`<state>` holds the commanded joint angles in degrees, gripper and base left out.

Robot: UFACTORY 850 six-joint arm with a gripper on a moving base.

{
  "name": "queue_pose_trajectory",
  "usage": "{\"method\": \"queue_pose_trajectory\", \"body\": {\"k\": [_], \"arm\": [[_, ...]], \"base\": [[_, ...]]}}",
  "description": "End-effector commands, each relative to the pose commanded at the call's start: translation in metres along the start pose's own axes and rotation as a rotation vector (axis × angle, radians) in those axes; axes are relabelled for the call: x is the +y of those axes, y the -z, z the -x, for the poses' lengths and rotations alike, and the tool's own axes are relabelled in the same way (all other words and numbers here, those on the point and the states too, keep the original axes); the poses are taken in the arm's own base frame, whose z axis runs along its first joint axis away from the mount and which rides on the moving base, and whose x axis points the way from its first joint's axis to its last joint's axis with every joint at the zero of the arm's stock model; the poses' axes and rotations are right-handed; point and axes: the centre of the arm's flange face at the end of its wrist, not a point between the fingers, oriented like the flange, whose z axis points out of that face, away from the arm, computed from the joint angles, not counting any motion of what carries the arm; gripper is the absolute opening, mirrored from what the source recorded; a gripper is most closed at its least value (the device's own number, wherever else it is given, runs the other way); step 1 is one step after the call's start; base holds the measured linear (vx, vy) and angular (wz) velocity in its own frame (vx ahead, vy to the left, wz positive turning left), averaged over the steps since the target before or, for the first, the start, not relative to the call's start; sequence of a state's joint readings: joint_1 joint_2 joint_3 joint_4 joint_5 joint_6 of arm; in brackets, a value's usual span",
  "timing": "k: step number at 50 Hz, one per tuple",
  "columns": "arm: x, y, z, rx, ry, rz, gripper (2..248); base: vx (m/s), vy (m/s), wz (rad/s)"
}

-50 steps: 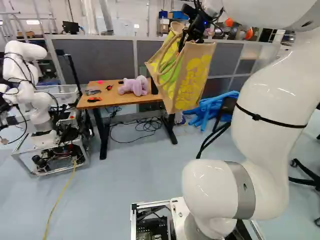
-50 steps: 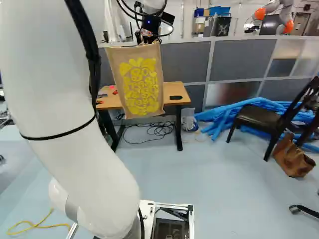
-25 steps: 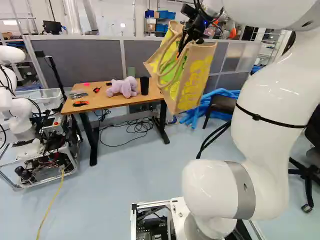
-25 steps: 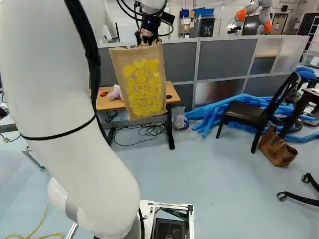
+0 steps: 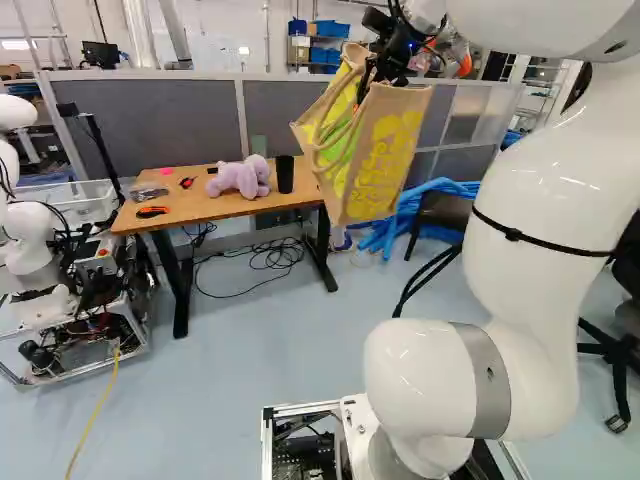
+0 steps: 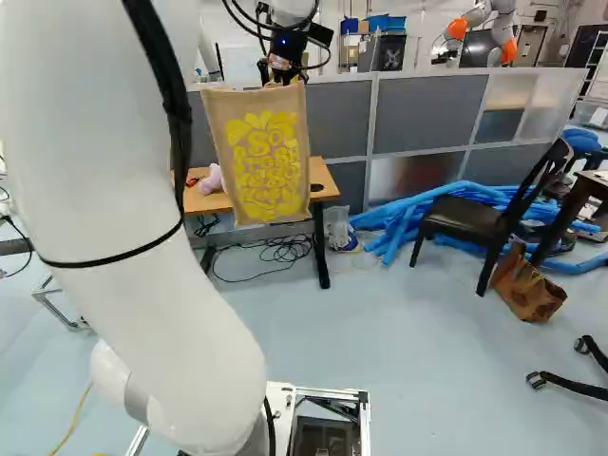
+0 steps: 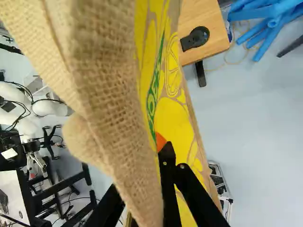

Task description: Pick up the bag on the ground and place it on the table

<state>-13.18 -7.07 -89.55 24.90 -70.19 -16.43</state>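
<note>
Bag [image 5: 385, 150]: one, off the floor [image 5: 270, 345], hanging beneath your end effector [image 6: 282, 78]. Pick-up: done. Placing: outstanding; surface [image 5: 190, 207] lies lower and ahead of your end effector, bag seemingly short of it. Remaining for you, by judgement: carry forward, lower, release. End effector: pinching the bag's upper edge, nearly closed by the look of it; one fingertip hidden by cloth.
</note>
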Motion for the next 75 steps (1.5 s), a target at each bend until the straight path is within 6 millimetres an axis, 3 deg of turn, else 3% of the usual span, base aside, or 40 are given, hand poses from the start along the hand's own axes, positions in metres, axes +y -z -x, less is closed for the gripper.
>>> {"method": "queue_pose_trajectory", "body": {"k": [32, 75], "arm": [[0.0, 0.0, 0.0, 0.0, 0.0, 0.0, 22], [0.0, 0.0, 0.0, 0.0, 0.0, 0.0, 22]], "base": [[0.118, -0.068, -0.01], [0.142, -0.003, -0.019]]}}
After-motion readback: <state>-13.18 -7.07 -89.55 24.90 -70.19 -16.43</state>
